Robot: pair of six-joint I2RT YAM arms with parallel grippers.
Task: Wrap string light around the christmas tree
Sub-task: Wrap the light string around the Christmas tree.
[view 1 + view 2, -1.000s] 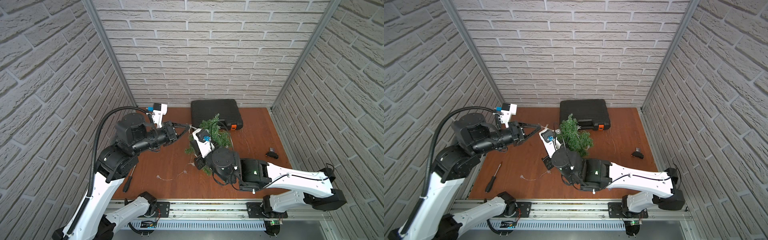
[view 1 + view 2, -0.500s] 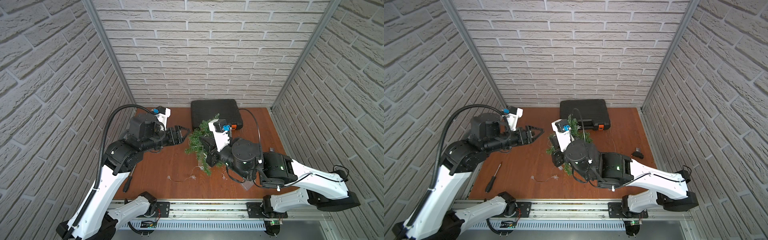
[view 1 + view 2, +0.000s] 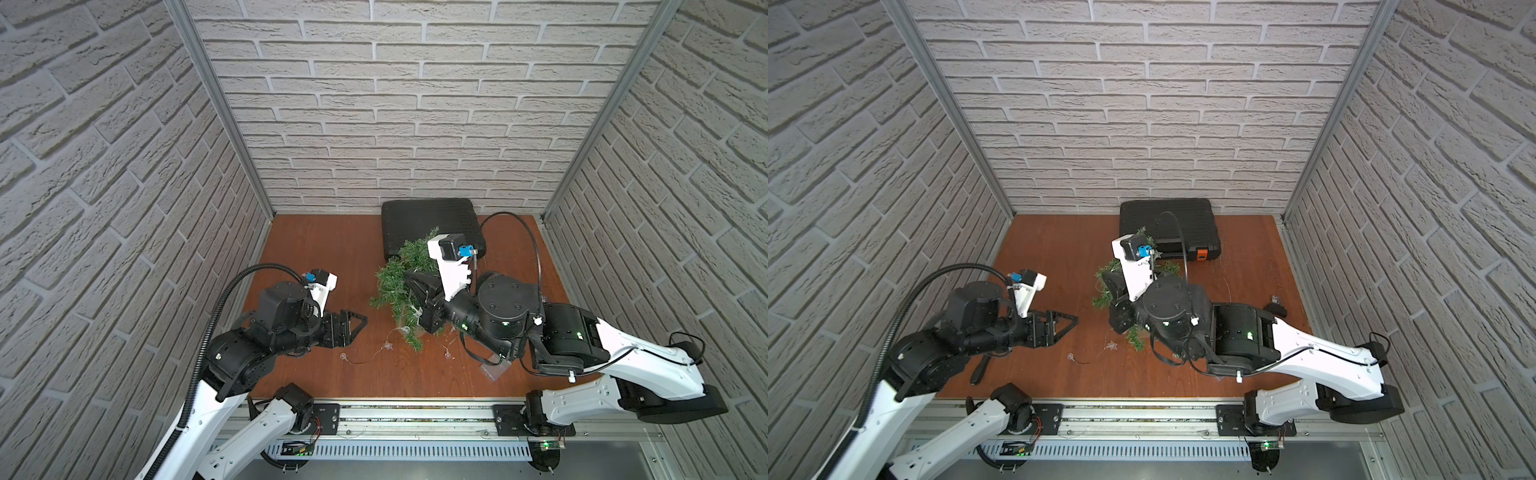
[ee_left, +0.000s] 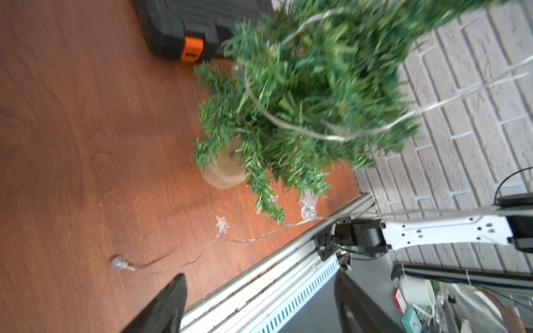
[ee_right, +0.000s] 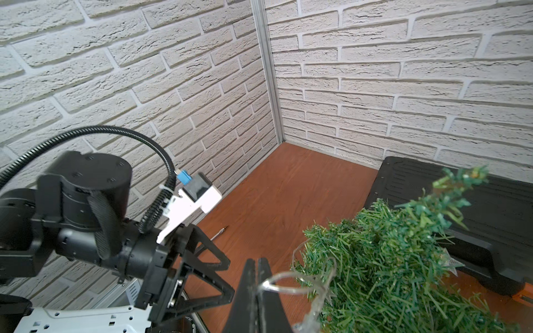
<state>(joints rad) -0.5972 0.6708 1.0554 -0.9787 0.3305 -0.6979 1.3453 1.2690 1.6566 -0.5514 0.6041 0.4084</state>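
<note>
Entry 1: small artificial green christmas tree (image 3: 399,282) with bushy needle branches. We find its beige pot (image 4: 223,176) set on the brown wood-grain table (image 3: 324,249) near the middle. It sits just in front of a black ribbed plastic tool case (image 3: 432,220) with an orange latch, which lies against the back wall.

Entry 2: string light (image 4: 253,238), a thin pale wire with clear stars and round bulbs. In the left wrist view we record loops of it lying over the tree's branches. A tail with one clear star (image 3: 1111,345) and one round bulb (image 3: 343,356) lies flat on the table between the pot and the left gripper (image 3: 358,330), as both top views show. Its small clear rectangular box (image 3: 494,368) lies near the table's front edge, beneath the right arm.

Entry 3: right gripper (image 5: 256,271). We note its jaws clenched together, pinching a loop of the wire just beside the foliage.

Entry 4: left gripper. Its jaws are spread wide and grip nothing. It hovers over the table, apart from the tree.

Entry 5: black-handled screwdriver (image 3: 980,368), which we list on the table near the left wall, below the left arm
</note>
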